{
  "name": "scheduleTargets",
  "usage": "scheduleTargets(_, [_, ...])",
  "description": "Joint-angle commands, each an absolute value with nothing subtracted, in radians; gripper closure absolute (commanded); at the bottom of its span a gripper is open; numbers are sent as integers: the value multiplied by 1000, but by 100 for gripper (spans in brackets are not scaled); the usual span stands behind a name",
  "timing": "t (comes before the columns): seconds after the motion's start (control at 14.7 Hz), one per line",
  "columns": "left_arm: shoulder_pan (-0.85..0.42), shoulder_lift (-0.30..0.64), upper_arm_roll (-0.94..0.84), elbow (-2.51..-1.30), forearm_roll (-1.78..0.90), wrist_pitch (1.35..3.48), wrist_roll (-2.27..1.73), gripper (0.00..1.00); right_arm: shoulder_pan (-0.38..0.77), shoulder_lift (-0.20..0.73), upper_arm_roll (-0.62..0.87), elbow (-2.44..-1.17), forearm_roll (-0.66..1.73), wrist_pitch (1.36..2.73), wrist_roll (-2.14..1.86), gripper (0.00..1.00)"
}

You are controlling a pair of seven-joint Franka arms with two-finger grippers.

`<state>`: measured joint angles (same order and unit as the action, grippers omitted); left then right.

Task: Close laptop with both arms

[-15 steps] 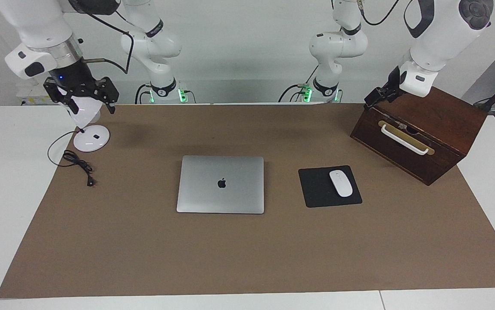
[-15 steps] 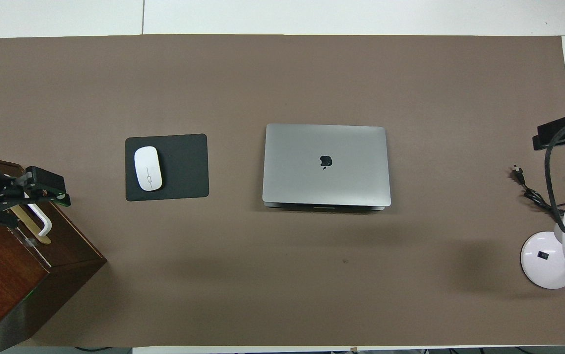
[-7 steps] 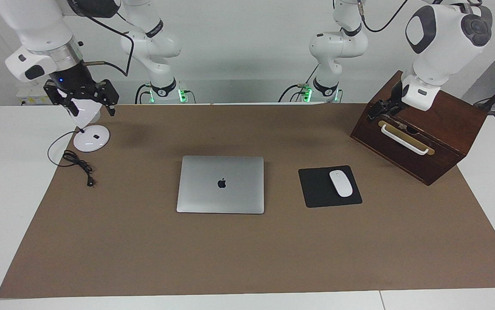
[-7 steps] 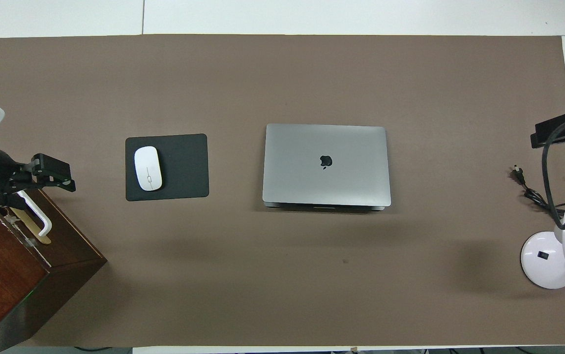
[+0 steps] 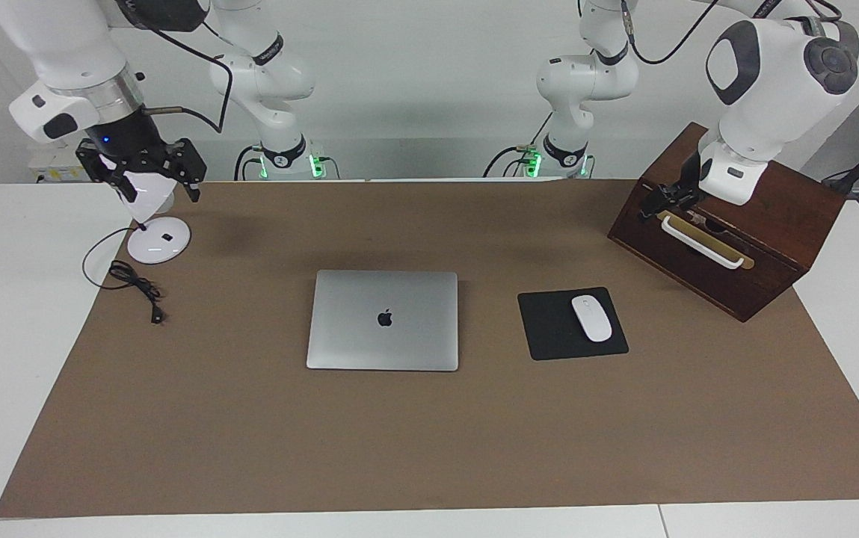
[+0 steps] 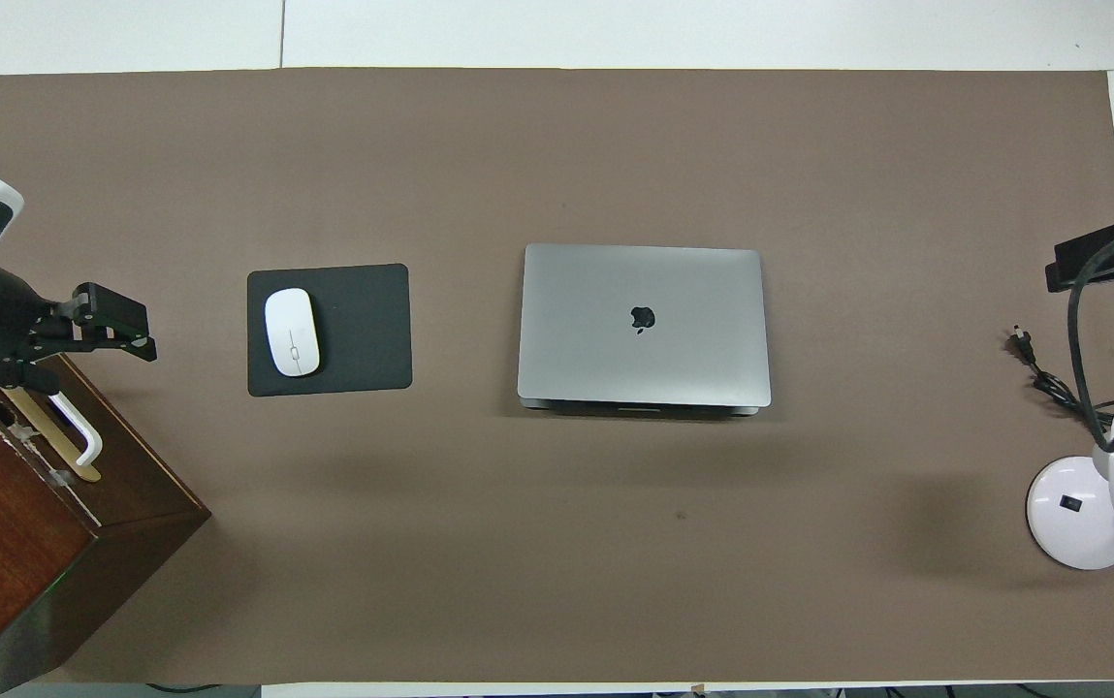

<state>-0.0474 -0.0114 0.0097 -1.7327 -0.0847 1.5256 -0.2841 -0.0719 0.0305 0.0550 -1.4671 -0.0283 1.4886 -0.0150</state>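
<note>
The silver-grey laptop [image 5: 383, 320] [image 6: 644, 325] lies flat in the middle of the brown mat, lid down with the apple logo facing up. My right gripper [image 5: 161, 188] [image 6: 1098, 262] hangs open and empty over the white lamp at the right arm's end of the table. At the left arm's end, my left gripper [image 5: 659, 199] [image 6: 116, 326] is open and empty above the front top edge of the wooden box, close to its white handle. Both grippers are well away from the laptop.
A dark wooden box [image 5: 773, 217] with a white handle [image 5: 700, 242] stands at the left arm's end. A white mouse [image 5: 591, 317] rests on a black mouse pad [image 5: 549, 329] beside the laptop. The lamp's base [image 5: 158, 240] and black cable [image 5: 134, 282] sit at the right arm's end.
The left arm has come down a little and its gripper has shifted sideways. The right gripper has barely moved. The laptop is unchanged.
</note>
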Motion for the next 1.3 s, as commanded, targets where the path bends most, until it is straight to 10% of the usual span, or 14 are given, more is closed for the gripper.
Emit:
scheduleTargets(0.0, [-60,0,15,-1687,-67,1497,-272,0,-97,28,69,-1477,-21,1500,-20,0])
scheduleTargets(1.23, [-61,0,14,-1677,-44,1505,-262,0,-98,28,69,-1477,-21,1502,-20,0])
